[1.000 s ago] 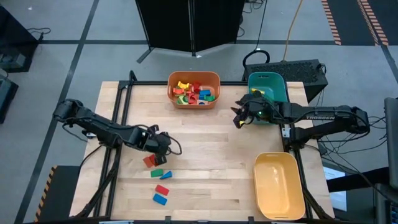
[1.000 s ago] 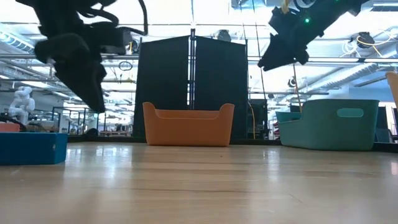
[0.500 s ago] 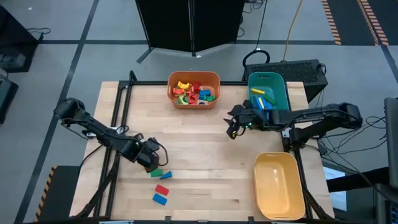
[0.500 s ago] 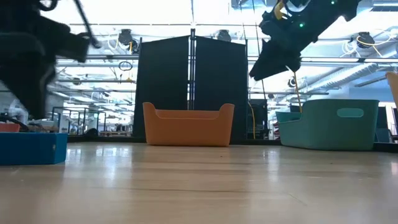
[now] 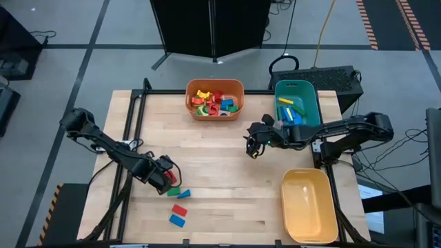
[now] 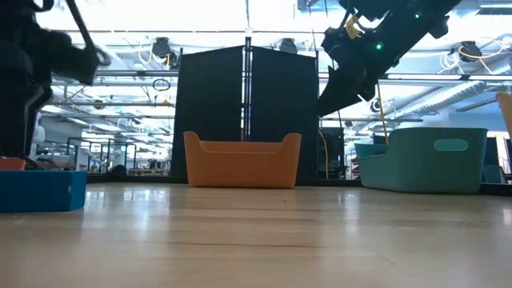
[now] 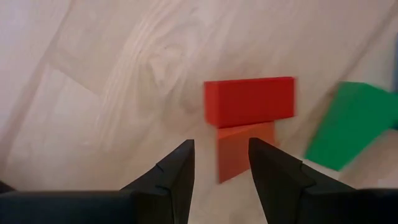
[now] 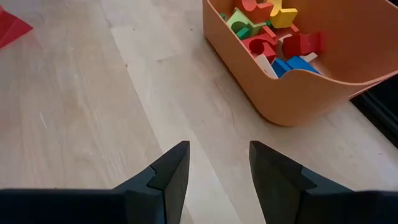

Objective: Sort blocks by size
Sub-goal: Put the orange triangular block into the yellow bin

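Left tool [image 5: 166,180] low, pointed down, fingers [image 7: 177,177] parted, nothing between. Right tool [image 5: 252,146] raised mid-desk, fingers [image 8: 171,171] apart, looks empty.

Overhead tabletop [image 5: 227,207] with three bins
Left gripper [image 5: 167,180] lower left beside loose blocks [image 5: 178,210]; right gripper [image 5: 252,143] centre right.

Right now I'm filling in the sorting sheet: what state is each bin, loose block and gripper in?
orange bin: holds many mixed blocks
teal bin: holds a few blue and yellow blocks
yellow bin: empty
red block: on the table, ahead of the left fingers
left gripper: open, holding nothing, low over the red block
right gripper: open, holding nothing, over bare table
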